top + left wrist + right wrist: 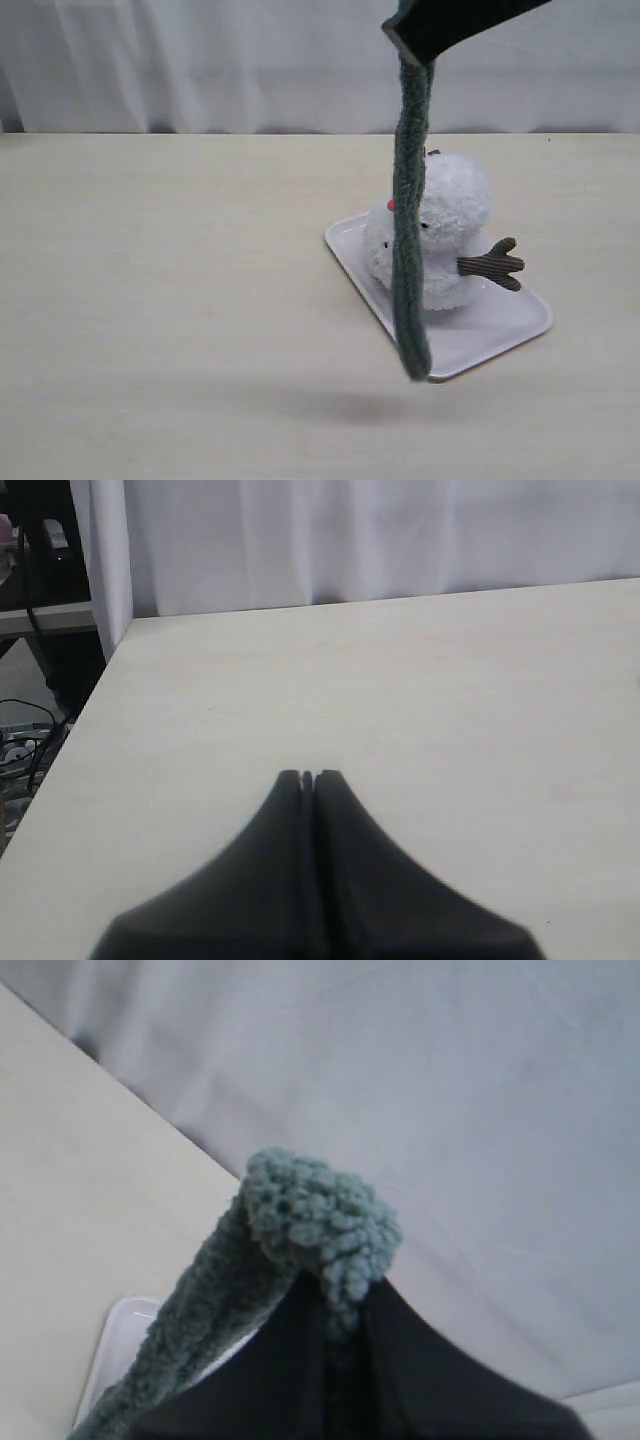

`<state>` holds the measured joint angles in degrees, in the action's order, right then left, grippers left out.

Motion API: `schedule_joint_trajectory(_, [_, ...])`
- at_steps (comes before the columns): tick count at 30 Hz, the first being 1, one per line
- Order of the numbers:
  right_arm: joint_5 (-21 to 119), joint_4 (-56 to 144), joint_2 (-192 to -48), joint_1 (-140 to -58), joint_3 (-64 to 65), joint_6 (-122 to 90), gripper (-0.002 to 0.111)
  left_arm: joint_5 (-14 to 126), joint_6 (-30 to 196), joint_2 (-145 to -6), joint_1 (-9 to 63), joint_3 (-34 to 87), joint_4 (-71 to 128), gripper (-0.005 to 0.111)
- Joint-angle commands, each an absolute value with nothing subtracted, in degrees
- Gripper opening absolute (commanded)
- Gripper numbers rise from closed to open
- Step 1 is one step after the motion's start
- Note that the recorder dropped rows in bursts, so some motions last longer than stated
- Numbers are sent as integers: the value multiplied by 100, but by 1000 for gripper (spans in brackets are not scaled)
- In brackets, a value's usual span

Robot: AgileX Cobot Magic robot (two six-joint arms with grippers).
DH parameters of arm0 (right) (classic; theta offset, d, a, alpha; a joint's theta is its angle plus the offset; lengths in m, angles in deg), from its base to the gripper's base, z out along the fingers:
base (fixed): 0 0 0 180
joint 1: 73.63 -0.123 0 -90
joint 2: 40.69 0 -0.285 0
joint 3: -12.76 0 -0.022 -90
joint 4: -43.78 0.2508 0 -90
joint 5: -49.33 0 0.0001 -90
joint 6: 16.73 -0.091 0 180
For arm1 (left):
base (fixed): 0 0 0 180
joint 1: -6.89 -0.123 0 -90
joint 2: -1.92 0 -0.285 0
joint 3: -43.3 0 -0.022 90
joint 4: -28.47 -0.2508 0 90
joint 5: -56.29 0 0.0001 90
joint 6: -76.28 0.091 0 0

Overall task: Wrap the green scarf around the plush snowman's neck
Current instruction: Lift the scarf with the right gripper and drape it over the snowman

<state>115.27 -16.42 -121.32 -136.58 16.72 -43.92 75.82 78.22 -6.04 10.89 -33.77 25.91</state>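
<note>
The green scarf point(409, 215) hangs straight down from my right gripper point(418, 50) at the top of the exterior view; its free end dangles just above the tray's near edge. My right gripper point(338, 1300) is shut on the scarf point(318, 1222), whose knit end bulges out past the fingertips. Behind the hanging strip sits the plush snowman point(450, 225), white and fluffy, with a brown twig arm point(493, 264). Its neck is still bare. My left gripper point(308, 778) is shut on nothing over bare table and does not show in the exterior view.
A flat white tray point(500, 325) carries the snowman right of the table's middle. White curtain runs along the table's far edge. In the left wrist view the table's side edge point(95, 695) drops off to cables and equipment.
</note>
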Motion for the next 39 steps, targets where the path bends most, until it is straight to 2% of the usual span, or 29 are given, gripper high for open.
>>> schedule_joint_trajectory(1, [11081,-1640,-12151,-13003,1566,-4651,4,7525,7844,-587,1128,-3391,2616,0])
schedule_joint_trajectory(8, [9756,-617,-12176,-12143,1311,-4651,4,7525,7844,-587,1128,-3391,2616,0])
schedule_joint_trajectory(17, [8819,-105,-12176,-12078,1171,-4594,4,7525,7844,-587,1128,-3391,2616,0])
schedule_joint_trajectory(28, [9725,-1571,-12942,-11965,1171,-5047,4,7525,7844,-587,1128,-3391,2616,0])
schedule_joint_trajectory(39, [10013,-1237,-13032,-11296,1171,-5037,4,7525,7844,-587,1128,-3391,2616,0])
